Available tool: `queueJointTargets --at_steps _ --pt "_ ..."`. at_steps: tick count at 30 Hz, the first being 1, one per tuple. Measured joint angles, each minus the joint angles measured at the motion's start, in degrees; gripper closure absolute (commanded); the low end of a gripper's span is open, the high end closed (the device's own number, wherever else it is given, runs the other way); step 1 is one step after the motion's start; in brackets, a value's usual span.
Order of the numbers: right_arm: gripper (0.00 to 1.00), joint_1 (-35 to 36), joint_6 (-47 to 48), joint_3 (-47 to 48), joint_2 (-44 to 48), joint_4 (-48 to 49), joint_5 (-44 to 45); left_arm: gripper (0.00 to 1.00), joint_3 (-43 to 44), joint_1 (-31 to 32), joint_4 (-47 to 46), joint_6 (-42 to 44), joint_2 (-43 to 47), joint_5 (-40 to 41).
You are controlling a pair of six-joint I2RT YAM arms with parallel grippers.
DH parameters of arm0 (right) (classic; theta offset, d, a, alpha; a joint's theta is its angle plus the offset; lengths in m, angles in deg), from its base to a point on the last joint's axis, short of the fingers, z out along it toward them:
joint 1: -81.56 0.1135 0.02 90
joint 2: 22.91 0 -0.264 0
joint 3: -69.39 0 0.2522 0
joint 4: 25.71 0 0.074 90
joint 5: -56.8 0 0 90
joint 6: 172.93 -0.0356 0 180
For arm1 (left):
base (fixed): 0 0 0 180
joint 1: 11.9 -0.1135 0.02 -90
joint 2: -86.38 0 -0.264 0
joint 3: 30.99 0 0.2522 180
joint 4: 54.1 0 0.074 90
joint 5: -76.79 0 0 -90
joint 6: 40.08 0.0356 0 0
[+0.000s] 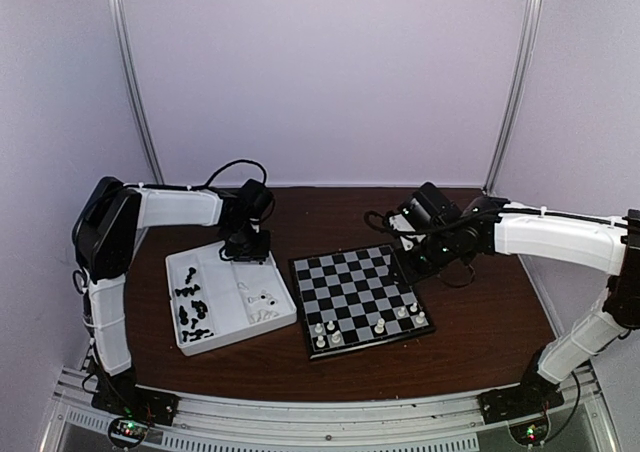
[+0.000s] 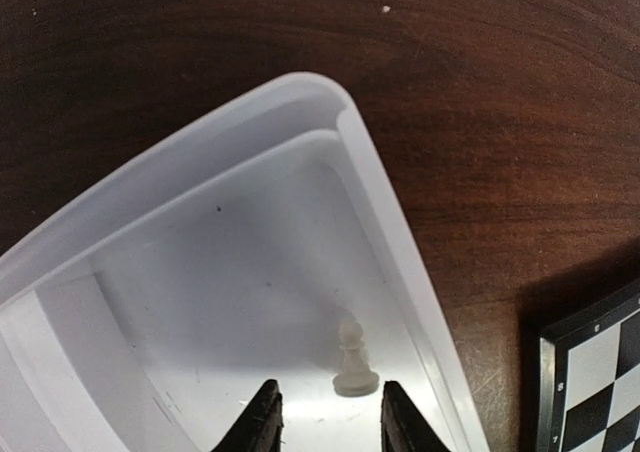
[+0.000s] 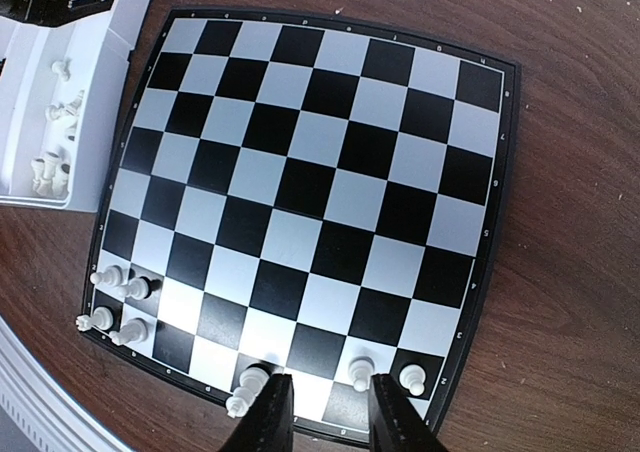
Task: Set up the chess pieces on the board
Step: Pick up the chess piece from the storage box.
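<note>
Reaching with the left hand [image 2: 325, 422] into the far right corner of the white tray [image 2: 392, 207], released, fingers [image 2: 262, 420] spread to either side and grasping nothing, tips just short of a lone cream pawn [image 2: 354, 364] lying on its side close to the tray wall. Holding the right hand [image 3: 330, 420] well above the board [image 3: 300, 187], likewise unclenched and empty. Looks an early stage: only a handful of white pieces [image 3: 133, 329] set along the board's near rows, with more white ones and the black pieces [image 1: 195, 312] lying loose in the tray. Plenty to go wrong from here. Could knock the pawn aside with one fingertip, given its place nearer one finger than the other. Could pinch too high on the slim neck and squirt it out. Could scrape the wall beside it and drag the light tray across the desk [image 2: 500, 92]. Later, could topple pieces already placed when lowering another into that crowded near corner
</note>
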State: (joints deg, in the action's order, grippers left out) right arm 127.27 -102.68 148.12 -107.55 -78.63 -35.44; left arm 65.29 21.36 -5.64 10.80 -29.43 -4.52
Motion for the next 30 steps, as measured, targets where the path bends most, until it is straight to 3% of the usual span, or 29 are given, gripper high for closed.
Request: queueJointTargets --at_steps 14,21,30 --pt "0.71 0.0 0.3 -0.4 0.0 0.4 0.0 0.7 1.6 0.0 0.6 -1.8 -2.9 0.3" --pt "0.72 0.0 0.3 -0.4 0.0 0.5 0.0 0.77 1.6 0.0 1.4 -2.1 -3.1 1.0" --pt "0.72 0.0 0.3 -0.4 0.2 0.5 0.0 0.6 2.5 0.0 1.9 0.5 -3.8 2.4"
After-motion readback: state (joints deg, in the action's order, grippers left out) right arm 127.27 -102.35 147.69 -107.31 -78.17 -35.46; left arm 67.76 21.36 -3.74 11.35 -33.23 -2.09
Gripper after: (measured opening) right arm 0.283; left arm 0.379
